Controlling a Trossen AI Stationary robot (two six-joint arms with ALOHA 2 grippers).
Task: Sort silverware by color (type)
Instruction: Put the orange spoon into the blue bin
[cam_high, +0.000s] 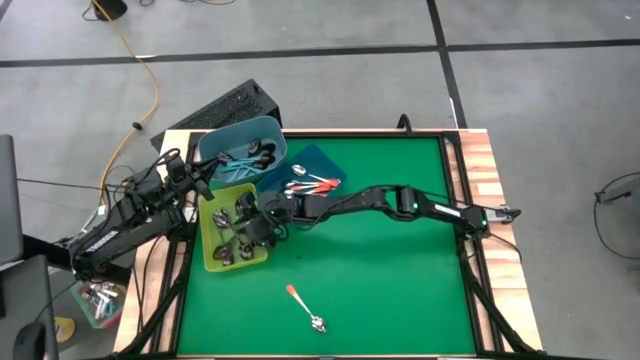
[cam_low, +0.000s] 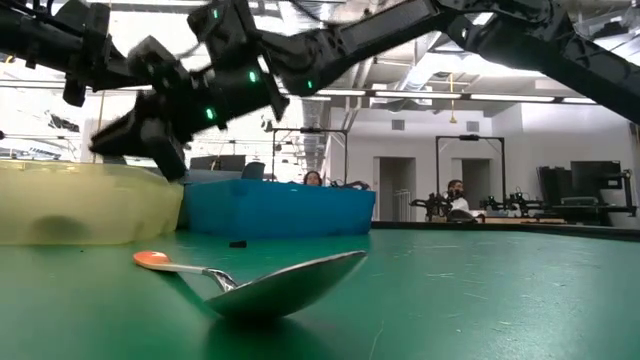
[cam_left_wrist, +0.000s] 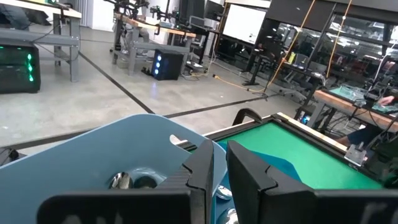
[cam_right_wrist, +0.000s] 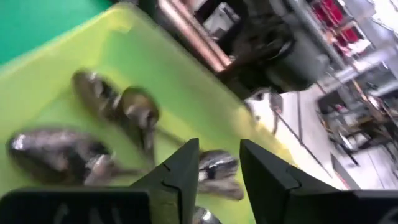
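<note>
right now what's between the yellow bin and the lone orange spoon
Bare green mat between the yellow bin and the orange spoon, shown in the high view.

Bright, even overhead light; the right wrist view is motion-blurred.

Looking past the left gripper (cam_left_wrist: 219, 180), we see its two dark fingers (cam_left_wrist: 202, 171) standing close together with only a narrow slit between them, nothing caught in it. Just beyond them lies a light blue bin (cam_left_wrist: 93, 162), its rim curving across our sight; inside it we make out the shiny bowl of a spoon (cam_left_wrist: 119, 181), partly hidden by the fingers. Past the bin the green tabletop (cam_left_wrist: 292, 146) runs to its wooden edge, and a darker blue tray (cam_left_wrist: 273, 167) lies on it. Beyond the tabletop's far edge we see grey floor, desks and screens.
</note>
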